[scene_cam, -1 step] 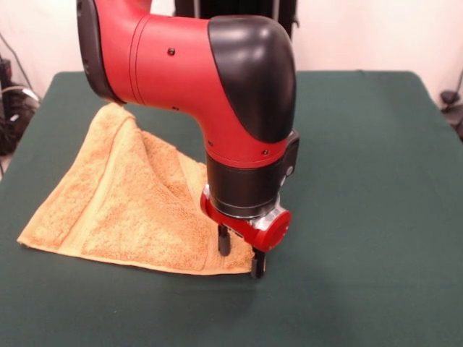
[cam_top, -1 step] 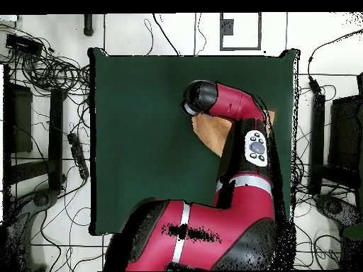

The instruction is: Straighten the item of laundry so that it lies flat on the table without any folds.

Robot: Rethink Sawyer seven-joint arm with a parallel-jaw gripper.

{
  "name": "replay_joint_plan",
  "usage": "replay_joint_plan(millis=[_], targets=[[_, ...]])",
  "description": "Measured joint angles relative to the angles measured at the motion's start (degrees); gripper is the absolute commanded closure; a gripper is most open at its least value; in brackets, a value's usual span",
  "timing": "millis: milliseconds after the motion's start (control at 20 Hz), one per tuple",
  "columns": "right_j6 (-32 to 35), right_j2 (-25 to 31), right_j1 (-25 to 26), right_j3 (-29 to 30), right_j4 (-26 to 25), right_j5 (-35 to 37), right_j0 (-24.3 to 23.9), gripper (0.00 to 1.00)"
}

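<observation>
Orange-tan terry washcloth [scene_cam, -1 step: 123,210] lies rumpled on the dark green felt table [scene_cam, -1 step: 362,217], its corner between the black gripper's [scene_cam, -1 step: 241,254] open fingers.

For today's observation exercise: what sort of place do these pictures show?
Probably a robotics lab. A red and black robot arm works on an orange-tan washcloth on a green felt-like table, with cables strewn over the floor around it.

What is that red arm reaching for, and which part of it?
The open fingers are at the near corner of the orange-tan terry washcloth, low against the dark green table.
</observation>
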Motion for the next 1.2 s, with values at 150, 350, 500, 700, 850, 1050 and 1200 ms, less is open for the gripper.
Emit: replay_joint_plan(millis=[150, 350, 500, 700, 850, 1050, 1200], targets=[[0.0, -0.05, 0.01, 0.02, 0.11, -0.02, 0.01, 0.0], [0.0, -0.34, 0.01, 0.21, 0.1, -0.01, 0.0, 1.0], [0.0, -0.65, 0.01, 0.29, 0.32, -0.02, 0.04, 1.0], [0.0, -0.74, 0.02, 0.3, 0.41, -0.02, 0.1, 1.0], [0.0, -0.8, 0.02, 0.31, 0.42, -0.02, 0.15, 1.0], [0.0, -0.94, 0.01, 0.39, 0.61, -0.04, 0.24, 1.0], [0.01, -1.04, -0.08, 0.6, 0.99, -0.04, 0.29, 1.0]])
